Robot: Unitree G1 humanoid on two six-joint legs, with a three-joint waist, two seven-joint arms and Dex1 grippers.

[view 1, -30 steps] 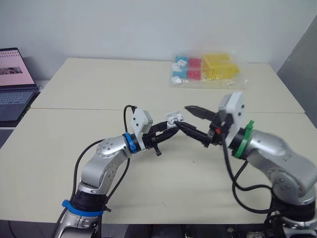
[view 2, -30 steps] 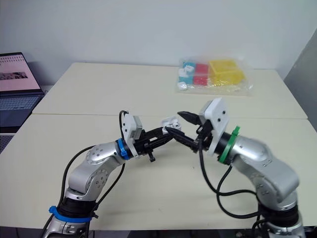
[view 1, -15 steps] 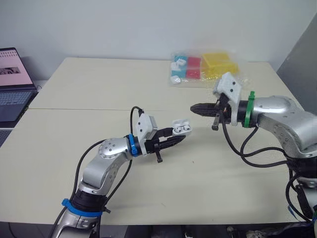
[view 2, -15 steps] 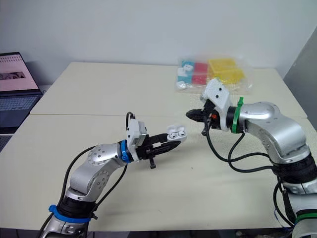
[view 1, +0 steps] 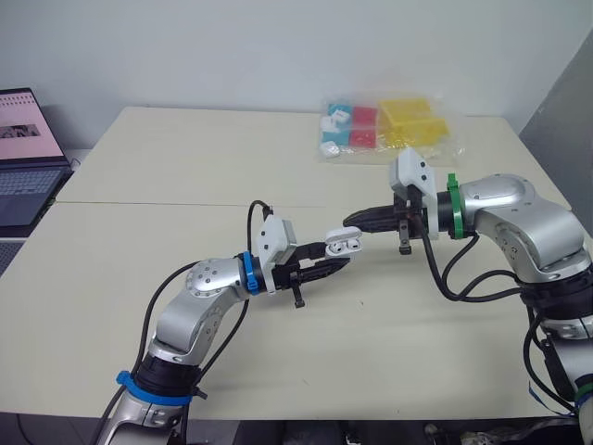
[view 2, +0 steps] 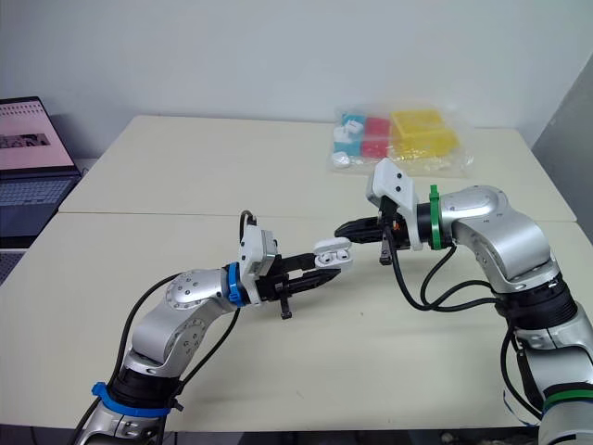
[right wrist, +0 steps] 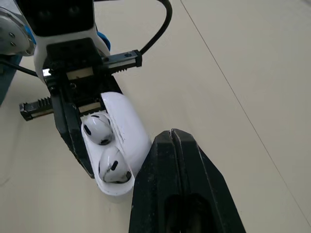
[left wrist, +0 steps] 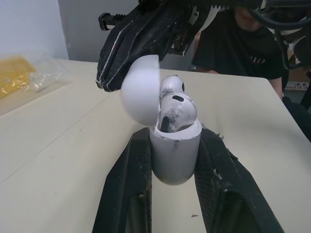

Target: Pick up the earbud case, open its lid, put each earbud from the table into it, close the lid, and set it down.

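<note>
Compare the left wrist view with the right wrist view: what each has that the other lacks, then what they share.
Left wrist view: a person in a black shirt and a yellow bag. Right wrist view: the left arm's white mount and cable. Shared: the earbud case, lid open, earbuds seated, clamped by the left claw; right claw shut.

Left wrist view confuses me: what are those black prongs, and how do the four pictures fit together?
They are the two fingers of the left gripper, filmed from that arm's wrist; they clamp the white earbud case. Its lid is open and both earbuds sit inside. The two wide pictures come from the robot's head. The right wrist view looks along the right gripper, shut, its tip at the lid. A bag of coloured boxes lies on the table; a laptop stands to its left.
</note>
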